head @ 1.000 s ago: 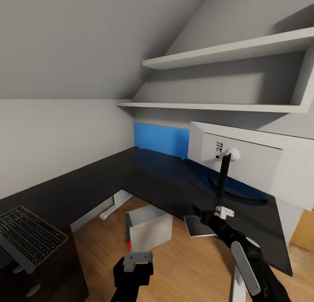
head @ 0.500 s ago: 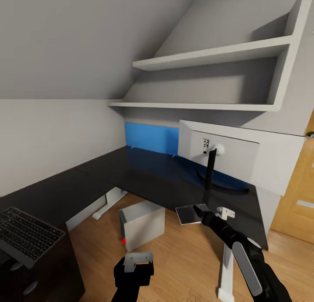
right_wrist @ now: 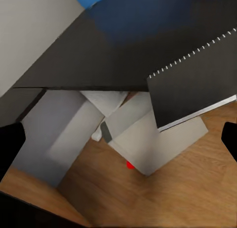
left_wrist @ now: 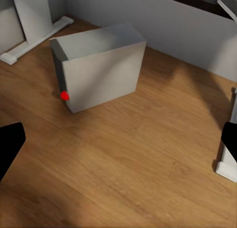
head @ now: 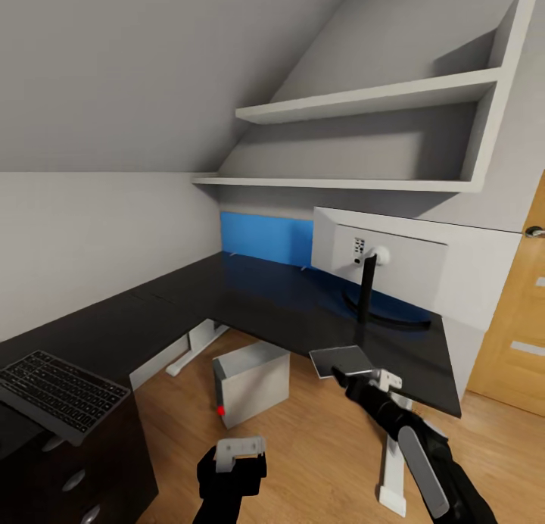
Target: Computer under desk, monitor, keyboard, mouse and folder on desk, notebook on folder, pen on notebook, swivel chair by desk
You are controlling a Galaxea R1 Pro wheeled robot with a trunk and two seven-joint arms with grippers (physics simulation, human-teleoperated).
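Notebook jutting out at the desk's front edge

The left gripper (head: 241, 452) hangs low over the wooden floor (left_wrist: 123, 163), its black fingertips (left_wrist: 10, 144) spread wide with nothing between them. The right gripper (head: 342, 374) is open and empty near a spiral notebook (head: 341, 360) lying flat by the edge of the dark desk (head: 250, 304). The keyboard (head: 60, 391) lies on the desk's near left wing. The grey computer (head: 252, 382) stands on the floor beneath. Farther back stands the monitor (head: 378, 259), rear side showing
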